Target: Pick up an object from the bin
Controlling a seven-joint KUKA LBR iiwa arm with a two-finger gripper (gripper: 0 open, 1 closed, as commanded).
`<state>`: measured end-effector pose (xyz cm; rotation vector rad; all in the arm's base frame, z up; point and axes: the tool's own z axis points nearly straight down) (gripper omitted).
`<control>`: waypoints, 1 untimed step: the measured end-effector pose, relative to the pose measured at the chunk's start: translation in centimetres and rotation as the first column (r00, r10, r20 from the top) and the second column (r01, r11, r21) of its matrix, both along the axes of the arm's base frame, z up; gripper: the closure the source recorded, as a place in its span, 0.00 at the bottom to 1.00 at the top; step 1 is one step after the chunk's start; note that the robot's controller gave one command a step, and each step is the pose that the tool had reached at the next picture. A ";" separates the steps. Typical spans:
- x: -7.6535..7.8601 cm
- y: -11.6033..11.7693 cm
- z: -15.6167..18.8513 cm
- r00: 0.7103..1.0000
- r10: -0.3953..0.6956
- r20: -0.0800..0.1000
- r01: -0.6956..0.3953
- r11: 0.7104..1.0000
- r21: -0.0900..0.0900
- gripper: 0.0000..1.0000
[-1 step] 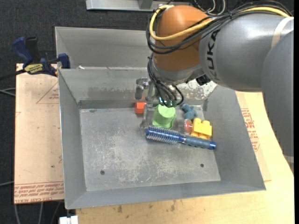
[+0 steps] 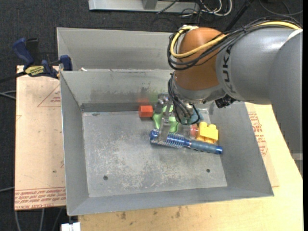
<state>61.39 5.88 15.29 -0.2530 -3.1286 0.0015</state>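
While poised just behind the blue brush [image 2: 185,143], seen with gripper [image 2: 169,123] over a green piece [image 2: 168,110], its grip impossible to tell. Crowded by a red block [image 2: 146,111] behind the brush's left end and a yellow block [image 2: 208,132] just behind its right. Set in a scuffed grey bin [image 2: 144,172].

setting: robotics lab or test workshop. evidence: large grey industrial arm [image 2: 260,66] with orange wrist cover [image 2: 197,64] and yellow and black cable loops [image 2: 269,25], right of frame; scuffed grey sheet-metal bin [image 2: 72,143] at centre; dark carpet [image 2: 29,13] around it; loose floor cables [image 2: 211,1] and grey metal stand foot [image 2: 139,3] along the top edge.
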 end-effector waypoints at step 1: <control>-10.2 -0.9 -1.2 0.971 0.237 -0.002 -0.237 0.971 0.002 0.00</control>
